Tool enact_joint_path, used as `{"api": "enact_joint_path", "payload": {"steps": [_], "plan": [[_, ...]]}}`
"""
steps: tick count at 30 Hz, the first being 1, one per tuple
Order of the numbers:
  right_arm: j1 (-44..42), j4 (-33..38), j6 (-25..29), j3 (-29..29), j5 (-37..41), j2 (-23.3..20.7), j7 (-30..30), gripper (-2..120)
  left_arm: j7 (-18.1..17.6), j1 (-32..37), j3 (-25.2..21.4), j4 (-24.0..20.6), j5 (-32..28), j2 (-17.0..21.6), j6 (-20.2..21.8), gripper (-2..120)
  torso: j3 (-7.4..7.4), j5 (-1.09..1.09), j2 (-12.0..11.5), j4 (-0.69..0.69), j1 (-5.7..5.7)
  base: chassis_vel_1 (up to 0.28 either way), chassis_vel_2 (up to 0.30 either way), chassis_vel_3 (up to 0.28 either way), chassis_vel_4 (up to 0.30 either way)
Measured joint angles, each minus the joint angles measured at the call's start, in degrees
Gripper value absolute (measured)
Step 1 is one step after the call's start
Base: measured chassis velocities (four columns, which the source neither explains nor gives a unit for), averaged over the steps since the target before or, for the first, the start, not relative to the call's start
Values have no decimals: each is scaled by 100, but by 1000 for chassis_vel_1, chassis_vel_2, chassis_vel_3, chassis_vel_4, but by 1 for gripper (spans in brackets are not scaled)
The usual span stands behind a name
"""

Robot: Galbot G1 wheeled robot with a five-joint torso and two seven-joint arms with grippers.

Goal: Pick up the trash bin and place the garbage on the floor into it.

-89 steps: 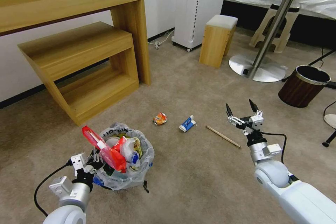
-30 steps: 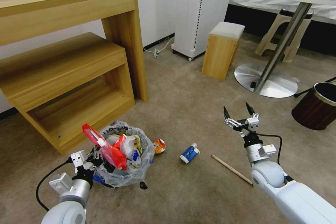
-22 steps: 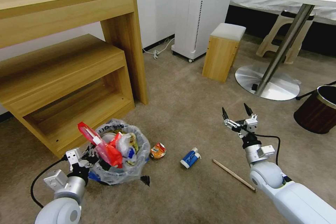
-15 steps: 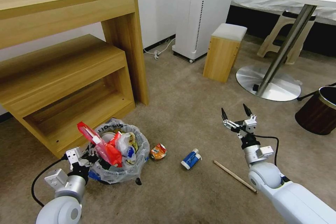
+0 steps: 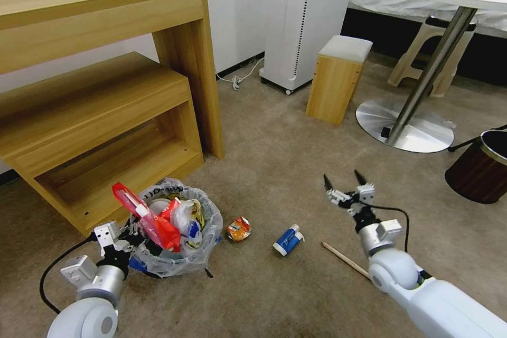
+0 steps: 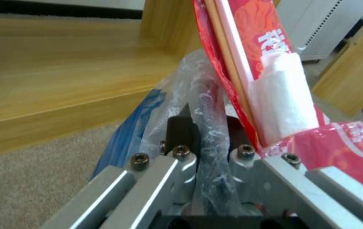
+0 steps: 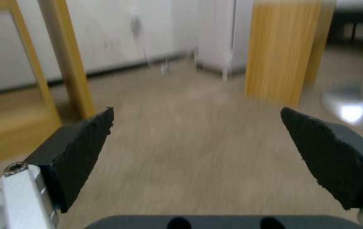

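Note:
The trash bin (image 5: pixel 203 245), lined with a clear printed bag and heaped with wrappers and a red packet (image 5: pixel 150 222), hangs low at the lower left. My left gripper (image 5: pixel 129 237) is shut on its near rim. In the left wrist view the fingers (image 6: pixel 181 127) pinch the rim and bag (image 6: pixel 202 95) beside the red packet (image 6: pixel 249 47). On the floor (image 5: pixel 274 169) lies garbage: a crumpled orange-red wrapper (image 5: pixel 238 228), a blue-white carton (image 5: pixel 288 239) and a wooden stick (image 5: pixel 346 260). My right gripper (image 5: pixel 344 179) hovers open above the stick and carton, and its open fingertips (image 7: pixel 84 140) frame bare carpet.
A wooden desk with a nested bench (image 5: pixel 105 90) stands at the left. Behind are a white appliance (image 5: pixel 306 16), a wooden stool (image 5: pixel 338 79) and a round table's metal base (image 5: pixel 404 132). A brown bin (image 5: pixel 478 166) sits at the right edge.
The whole view shifted as the robot drove toward the litter. In the last half second my right gripper moved left and lower, and the held bin shifted slightly left.

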Motion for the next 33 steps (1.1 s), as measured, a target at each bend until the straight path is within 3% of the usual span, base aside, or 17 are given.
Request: {"api": "enact_joint_path", "payload": {"steps": [8,17,18,31,33], "plan": [[19,-10,-429,-548,755,285,512,100,26,150,-61,-98,84,-49,-23,3,0,0,0,-1,0,0,0,0,0],[452,-677,-654,-1103,1667,924,884,99,36,233,-45,-158,170,-194,-41,3,0,-1,0,0,0,0,0,0,0],[684,-1119,-688,-1283,1817,1226,936,96,46,263,-46,-164,207,-247,-70,3,0,-1,0,0,0,0,0,0,0],[794,-1972,-692,-1314,1824,2066,943,86,35,208,-31,-142,209,-271,-82,3,0,0,0,0,0,0,0,0,0],[800,-2180,-657,-1319,1805,2182,907,75,34,190,6,-116,210,-281,-82,3,0,0,0,0,0,0,0,0,0]]}}
